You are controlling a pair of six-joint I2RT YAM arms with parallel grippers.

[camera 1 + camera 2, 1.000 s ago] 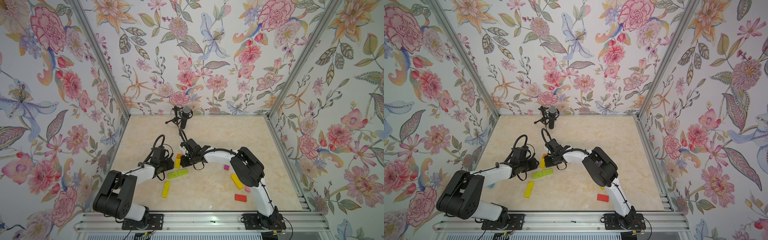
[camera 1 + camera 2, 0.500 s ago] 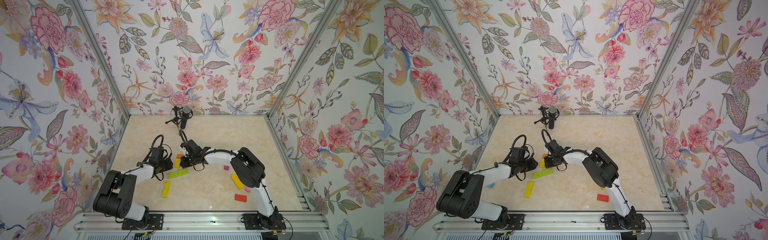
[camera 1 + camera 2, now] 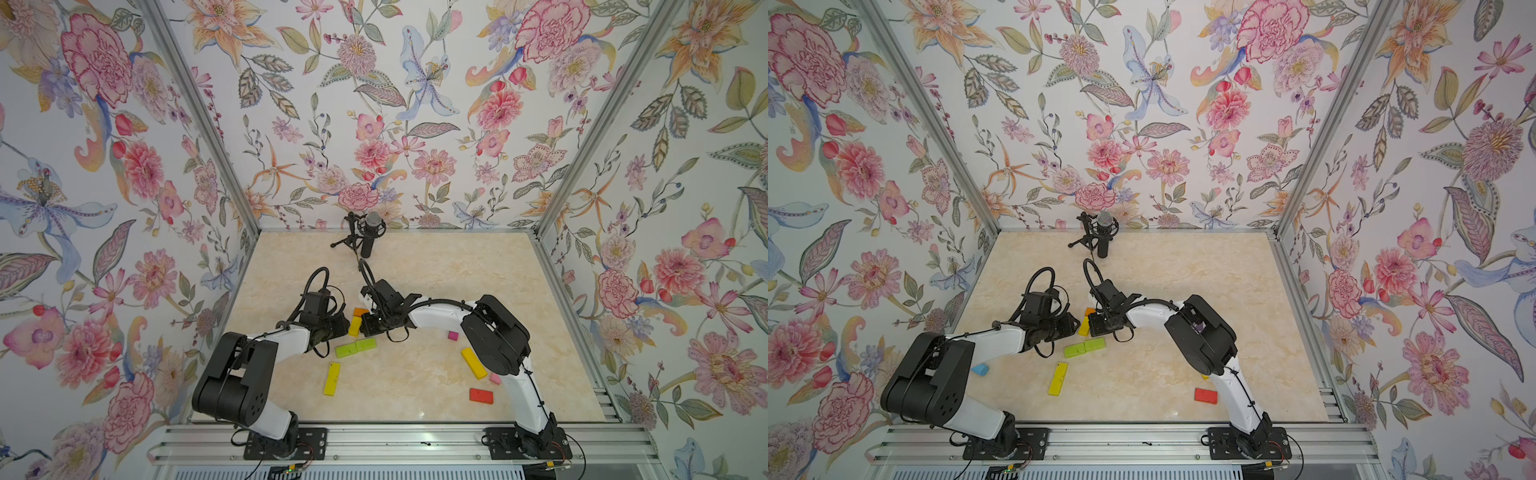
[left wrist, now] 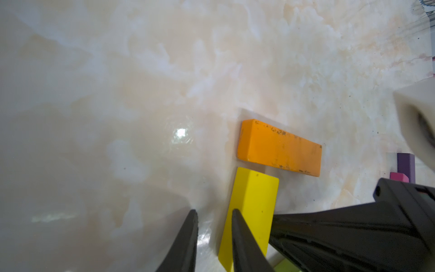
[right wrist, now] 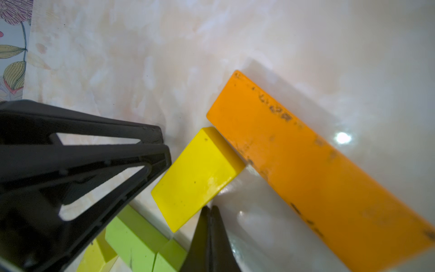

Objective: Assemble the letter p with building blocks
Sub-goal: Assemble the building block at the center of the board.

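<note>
A short yellow block (image 3: 354,326) (image 4: 253,200) lies with one end against a longer orange block (image 3: 360,311) (image 4: 280,148), forming a corner. My left gripper (image 4: 214,213) (image 3: 344,325) sits low at the yellow block's left side, narrowly open, with only bare table between its fingers. My right gripper (image 5: 210,208) (image 3: 366,326) is shut and empty, its tip at the yellow block's (image 5: 195,176) right edge. Just below them, two lime green blocks (image 3: 356,347) (image 5: 141,242) lie end to end.
Loose blocks on the marble table (image 3: 415,274): a long yellow one (image 3: 331,378), another yellow one (image 3: 473,363), red (image 3: 481,395), pink (image 3: 494,378), magenta (image 3: 453,335); a purple one (image 4: 406,167) shows in the left wrist view. A microphone on a stand (image 3: 368,235) is at the back. A blue piece (image 3: 980,369) lies by the left arm.
My left gripper's jaws have narrowed a little. Both arms and the blocks have hardly moved.
</note>
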